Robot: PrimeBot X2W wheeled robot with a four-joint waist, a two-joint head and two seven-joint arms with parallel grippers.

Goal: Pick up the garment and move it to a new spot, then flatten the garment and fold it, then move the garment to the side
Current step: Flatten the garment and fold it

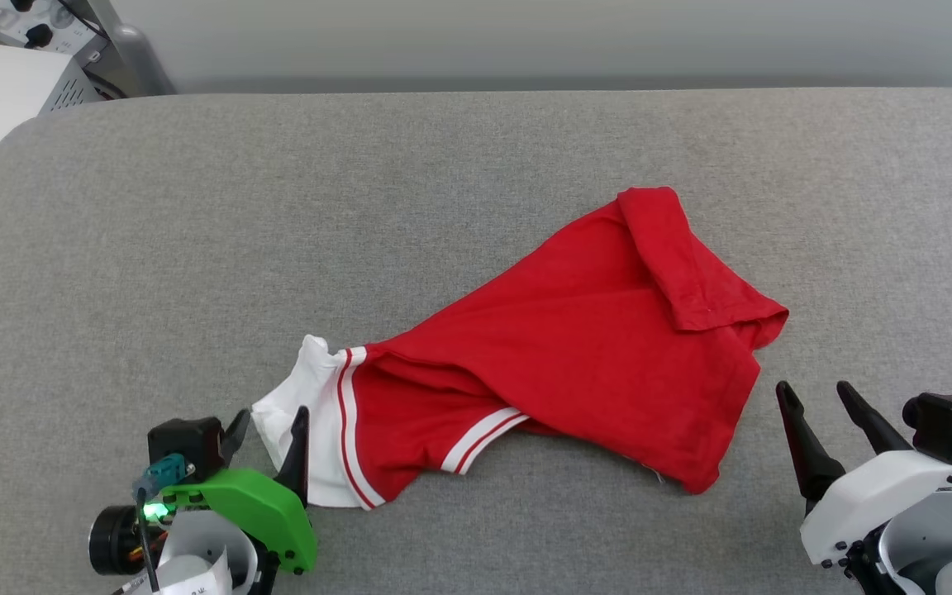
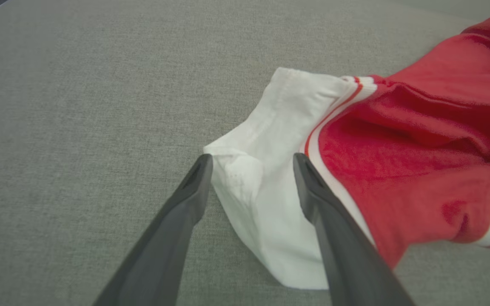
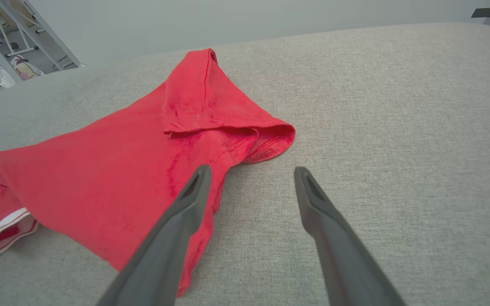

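Head view: a red jersey-style T-shirt [image 1: 575, 347] with short white sleeves and red-and-white striped trim lies crumpled on the grey fabric-covered table [image 1: 443, 149]. Its long axis runs on a diagonal from the near left to the far right. At the near-left end is a white sleeve [image 1: 311, 388]. At the far-right end a folded hem flap [image 1: 683, 256] is turned back over the red body.

The left gripper [image 1: 272, 413] is the nearer one. Its two dark fingers are spread apart, one on each side of the sleeve's edge, and the cloth between them is not pinched. The left wrist view confirms this, with white fabric lying loose in the gap.

The right gripper [image 1: 812, 387] is also spread wide and holds nothing. It sits over bare table just to the right of the shirt's near-right hem, close to the cloth but apart from it.

The shirt looks set down but not yet flattened. The sleeve end falls to the left arm and the hem end to the right arm. Pulling those ends apart along the diagonal would likely smooth out the bunched middle, though the turned-back flap would need a separate lift.
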